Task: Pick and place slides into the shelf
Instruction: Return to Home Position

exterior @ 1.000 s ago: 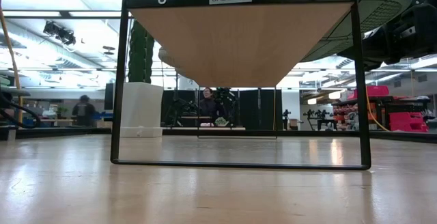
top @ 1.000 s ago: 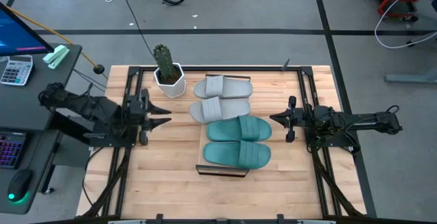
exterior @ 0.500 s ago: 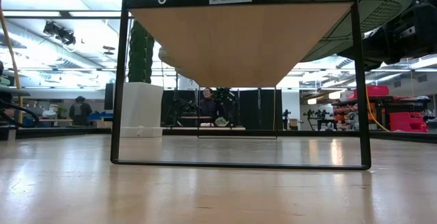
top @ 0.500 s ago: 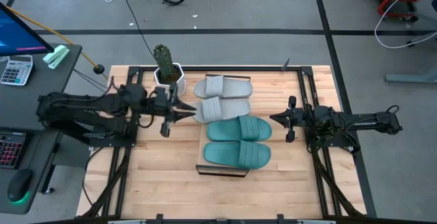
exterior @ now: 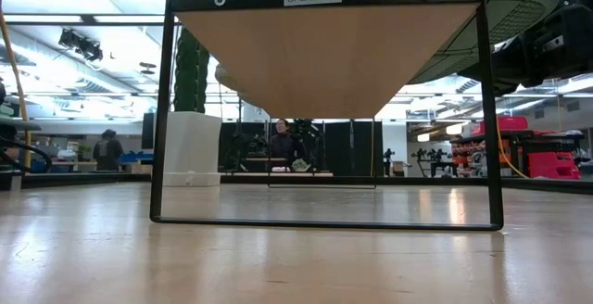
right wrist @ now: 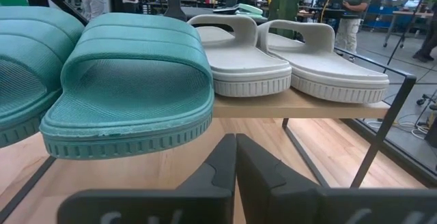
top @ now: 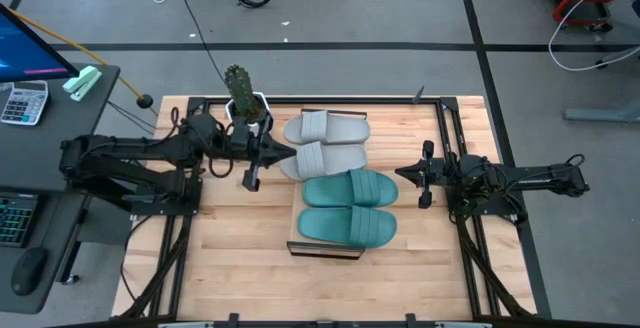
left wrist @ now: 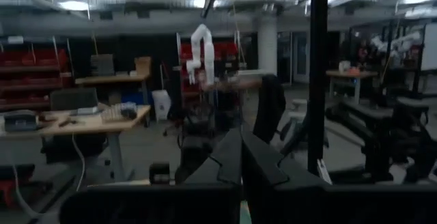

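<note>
The shelf [exterior: 329, 58] stands on the wooden table [exterior: 296, 262], its board seen from beneath inside a black frame labelled "SHELF 1(5)". A teal slide [exterior: 510, 7] overhangs the board's top right. Behind on the left is a white pot [exterior: 193, 146] holding a cactus [exterior: 190, 70]. A dark arm [exterior: 547, 49] shows at the right edge. A person [exterior: 283, 145] sits far behind.

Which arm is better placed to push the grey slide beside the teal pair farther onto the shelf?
The left. The left gripper is well above that grey slide's left end; the right gripper waits across the shelf, nearer the teal slides.
</note>
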